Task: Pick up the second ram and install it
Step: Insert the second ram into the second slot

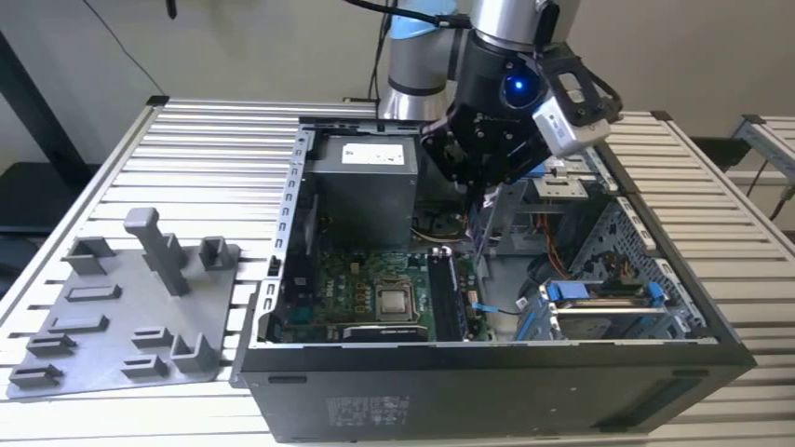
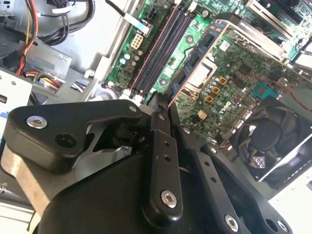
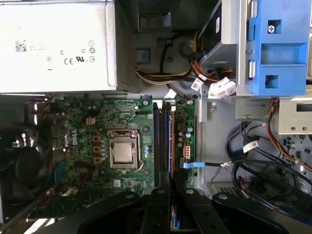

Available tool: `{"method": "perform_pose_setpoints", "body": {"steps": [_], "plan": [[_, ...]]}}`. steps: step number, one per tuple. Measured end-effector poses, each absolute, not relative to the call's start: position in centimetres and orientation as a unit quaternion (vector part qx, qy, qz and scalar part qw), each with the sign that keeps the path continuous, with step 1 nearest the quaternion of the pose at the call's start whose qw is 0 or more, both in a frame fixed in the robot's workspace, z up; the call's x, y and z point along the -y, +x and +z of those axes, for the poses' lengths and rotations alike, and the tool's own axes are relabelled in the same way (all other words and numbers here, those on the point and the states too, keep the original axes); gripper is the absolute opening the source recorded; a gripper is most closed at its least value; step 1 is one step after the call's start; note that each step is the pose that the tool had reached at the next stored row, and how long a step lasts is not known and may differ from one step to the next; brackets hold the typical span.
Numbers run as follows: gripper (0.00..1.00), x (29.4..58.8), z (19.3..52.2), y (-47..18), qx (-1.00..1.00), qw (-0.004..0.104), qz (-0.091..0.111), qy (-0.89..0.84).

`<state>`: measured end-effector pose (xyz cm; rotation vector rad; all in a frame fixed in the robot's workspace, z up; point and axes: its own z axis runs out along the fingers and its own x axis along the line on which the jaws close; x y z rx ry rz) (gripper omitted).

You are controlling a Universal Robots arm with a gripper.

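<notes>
Grey tray (image 1: pixel 118 317) lies at the exterior view's left, well apart. Gripper (image 1: pixel 478 191) hangs inside the case (image 1: pixel 497 372), fingers (image 2: pixel 161 146) pinching the ram (image 1: pixel 478 237) upright above the slots (image 3: pixel 162 141). Judgement: keep it square to the slot. Room is tight: supply box (image 1: pixel 360 186) one side, drive cage (image 1: pixel 597 307) and cables the other.

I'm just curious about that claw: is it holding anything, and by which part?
The gripper is shut on the second ram, a thin dark stick, gripped at its upper end; the rest hangs down into the computer case.
</notes>
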<state>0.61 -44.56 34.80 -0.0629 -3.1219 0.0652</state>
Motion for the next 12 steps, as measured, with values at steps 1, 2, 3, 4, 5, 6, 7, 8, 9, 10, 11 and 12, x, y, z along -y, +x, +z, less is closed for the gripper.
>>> {"method": "perform_pose_setpoints", "body": {"steps": [1,2,3,4,5,6,7,8,9,10,11,12], "plan": [[0.14,44.56,34.71,0.61,1.0,0.009,0.021,-0.02],[0.14,44.55,34.64,0.61,1.0,0.009,0.021,-0.02],[0.14,44.53,34.57,0.61,1.0,0.009,0.021,-0.02],[0.14,44.52,34.5,0.61,1.0,0.009,0.022,-0.02],[0.14,44.5,34.43,0.61,1.0,0.009,0.022,-0.02],[0.14,44.49,34.36,0.61,1.0,0.009,0.022,-0.02],[0.14,44.49,34.29,0.61,1.0,0.009,0.022,-0.02],[0.14,44.49,34.21,0.61,1.0,0.009,0.022,-0.02],[0.14,44.49,34.15,0.61,1.0,0.009,0.022,-0.02],[0.14,44.49,34.07,0.61,1.0,0.009,0.022,-0.02],[0.14,44.49,33.98,0.61,1.0,0.009,0.022,-0.02],[0.14,44.48,33.88,0.61,1.0,0.009,0.022,-0.02]]}}
